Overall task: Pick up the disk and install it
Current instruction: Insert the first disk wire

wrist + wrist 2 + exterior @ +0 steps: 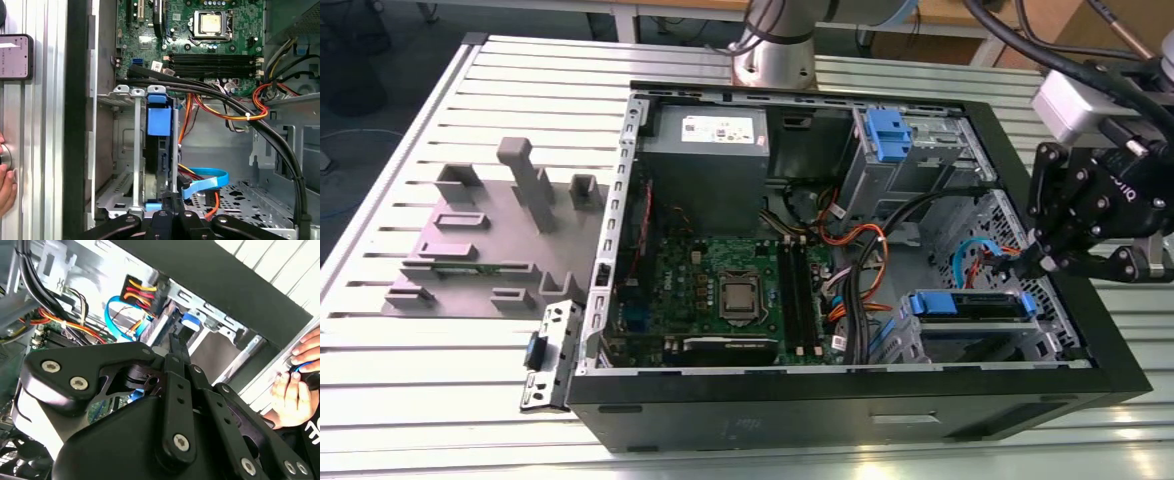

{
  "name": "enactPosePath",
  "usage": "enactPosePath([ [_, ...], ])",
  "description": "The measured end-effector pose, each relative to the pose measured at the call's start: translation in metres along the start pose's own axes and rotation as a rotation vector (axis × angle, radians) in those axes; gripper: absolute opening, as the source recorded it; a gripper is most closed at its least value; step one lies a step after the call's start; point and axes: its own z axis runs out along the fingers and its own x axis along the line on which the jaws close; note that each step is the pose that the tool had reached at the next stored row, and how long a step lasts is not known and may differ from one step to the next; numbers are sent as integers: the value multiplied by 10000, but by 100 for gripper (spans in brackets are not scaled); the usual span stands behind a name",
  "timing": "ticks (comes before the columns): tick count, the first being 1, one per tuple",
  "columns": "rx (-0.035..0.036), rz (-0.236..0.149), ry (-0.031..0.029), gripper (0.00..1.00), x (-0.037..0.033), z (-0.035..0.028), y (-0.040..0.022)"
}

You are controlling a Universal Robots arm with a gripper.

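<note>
End effector point(1030, 262) beside seated disk point(970, 305)

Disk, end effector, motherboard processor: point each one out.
disk point(159, 120), first wrist view, its blue carrier tab.
end effector point(1025, 262), exterior view, between its fingertips.
motherboard processor point(738, 293), exterior view, its metal lid.

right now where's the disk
In the exterior view the disk sits in the drive cage on that view's lower right of the open case, just below the gripper.

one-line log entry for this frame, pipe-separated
stage: install | gripper: at drive bay, inside case | disk: on edge in bay, by jaws | hand: beside case
</note>
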Motion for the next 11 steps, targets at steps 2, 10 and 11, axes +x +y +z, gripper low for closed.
enactPosePath([
  [2, -7, -1, 0, 11, -46, -1, -23],
  [10, -62, -2, 13, 11, -212, -6, -99],
  [11, -69, -2, 14, 11, -219, -6, -100],
])
